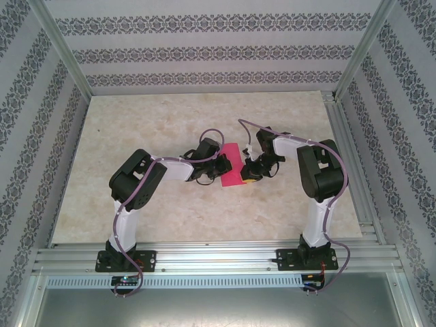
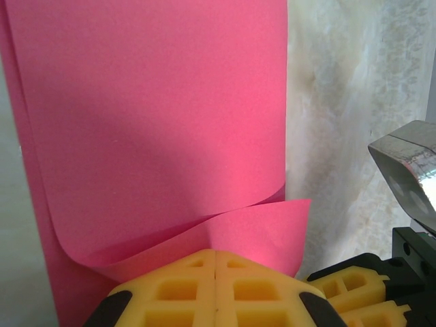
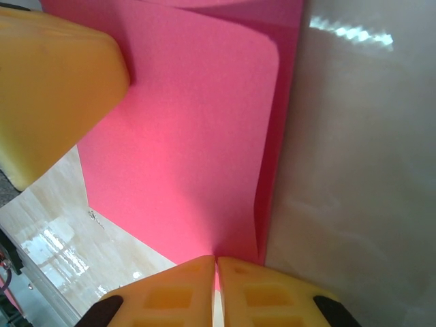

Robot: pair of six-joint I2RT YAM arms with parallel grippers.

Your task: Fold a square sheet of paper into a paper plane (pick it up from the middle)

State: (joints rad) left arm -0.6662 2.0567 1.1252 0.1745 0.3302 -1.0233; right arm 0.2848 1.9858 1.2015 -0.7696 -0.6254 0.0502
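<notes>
The pink sheet of paper (image 1: 232,165) lies at the middle of the table, doubled over into a narrow strip, with both grippers at it. My left gripper (image 1: 221,167) is at its left edge. In the left wrist view this gripper (image 2: 215,253) is shut on a curled layer of the sheet of paper (image 2: 157,116). My right gripper (image 1: 249,172) is at the near right corner. Seen from the right wrist, it (image 3: 216,259) is slightly open at the edge of the sheet of paper (image 3: 191,143), where two layers meet. No finished paper plane is in view.
The marble-patterned table (image 1: 136,136) is bare around the arms. Patterned walls and a metal frame (image 1: 354,163) close it in. The right gripper's yellow fingers (image 2: 354,293) show in the left wrist view, and a left yellow finger (image 3: 54,88) in the right wrist view.
</notes>
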